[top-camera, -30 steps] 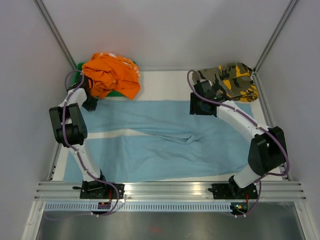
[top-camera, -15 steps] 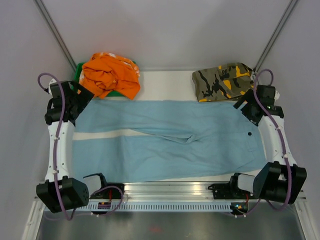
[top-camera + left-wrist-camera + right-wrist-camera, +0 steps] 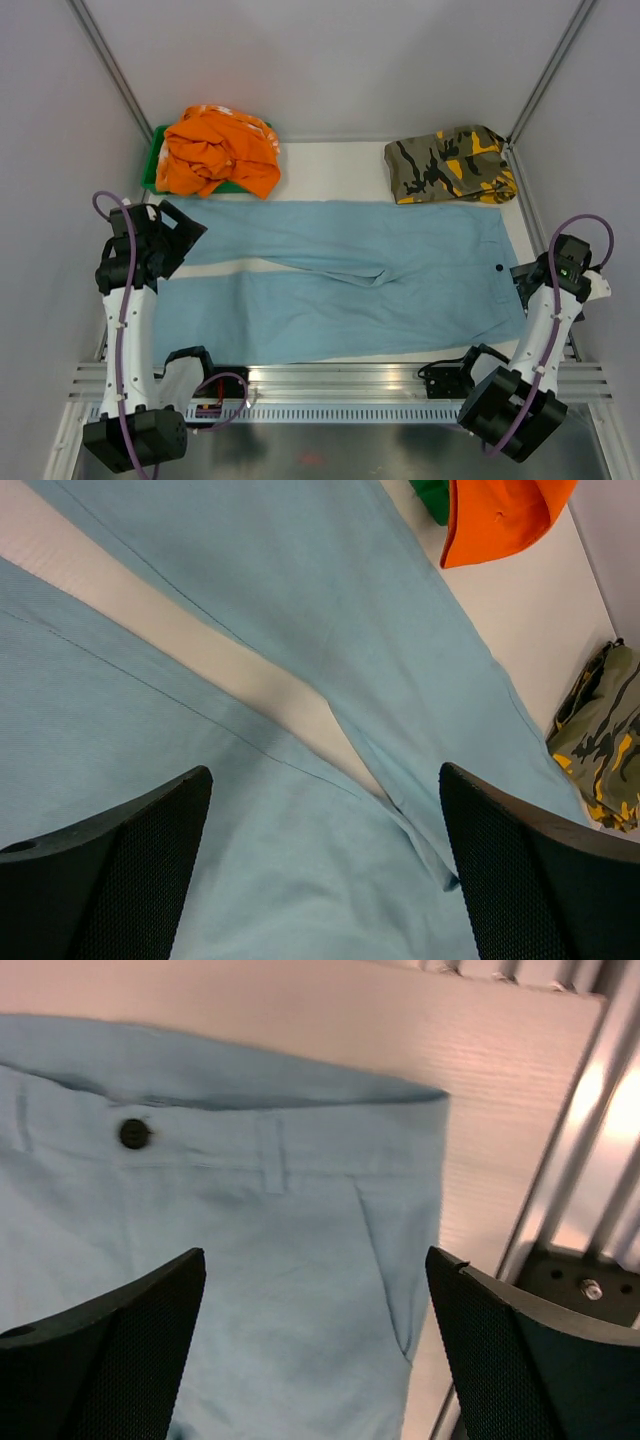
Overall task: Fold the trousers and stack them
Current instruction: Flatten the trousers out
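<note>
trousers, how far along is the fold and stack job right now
Done: the trousers lie spread flat, legs apart toward the left, waist button at the right. In hand: nothing. The left tool at the leg end and the right tool at the waist end are both open, gripping no cloth. Left: every fold, then the stacking.
</note>
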You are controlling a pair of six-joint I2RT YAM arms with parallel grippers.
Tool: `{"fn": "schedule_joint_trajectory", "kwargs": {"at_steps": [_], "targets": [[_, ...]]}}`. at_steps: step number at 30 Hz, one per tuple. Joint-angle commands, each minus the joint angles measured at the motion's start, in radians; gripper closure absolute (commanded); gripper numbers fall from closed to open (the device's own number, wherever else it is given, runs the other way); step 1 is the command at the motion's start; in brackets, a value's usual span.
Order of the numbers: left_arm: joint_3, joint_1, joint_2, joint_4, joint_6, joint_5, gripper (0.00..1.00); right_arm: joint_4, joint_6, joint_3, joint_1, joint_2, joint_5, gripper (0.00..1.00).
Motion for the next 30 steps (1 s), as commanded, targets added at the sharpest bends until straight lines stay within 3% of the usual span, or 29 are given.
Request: {"fn": "schedule_joint_trajectory", "kwargs": {"at_steps": [1,6,14,22,26,30], "targets": [[-0.01,-0.035,0.013,0.009,0.037,0.061,0.0,-0.116,0.115,-0.043,-0.002,-0.026,0.099,0.03],[-0.025,-0.081,0.019,0.027,0.024,0.075,0.0,-0.114,0.095,-0.061,-0.002,-0.069,0.198,0.03],[-0.027,-0.083,-0.007,-0.033,0.014,0.026,0.0,0.0,0.196,-0.233,-0.002,-0.015,-0.023,0.1],[-0.025,-0.084,-0.039,-0.056,-0.012,0.0,0.0,0.058,0.187,-0.245,-0.002,-0.02,0.07,0.14],[-0.024,-0.083,-0.03,-0.063,-0.02,-0.004,0.0,0.067,0.184,-0.25,-0.003,0.022,0.087,0.19],[-0.041,-0.083,-0.031,-0.068,-0.034,-0.019,0.0,0.046,0.198,-0.21,-0.003,0.086,0.122,0.19]]}}
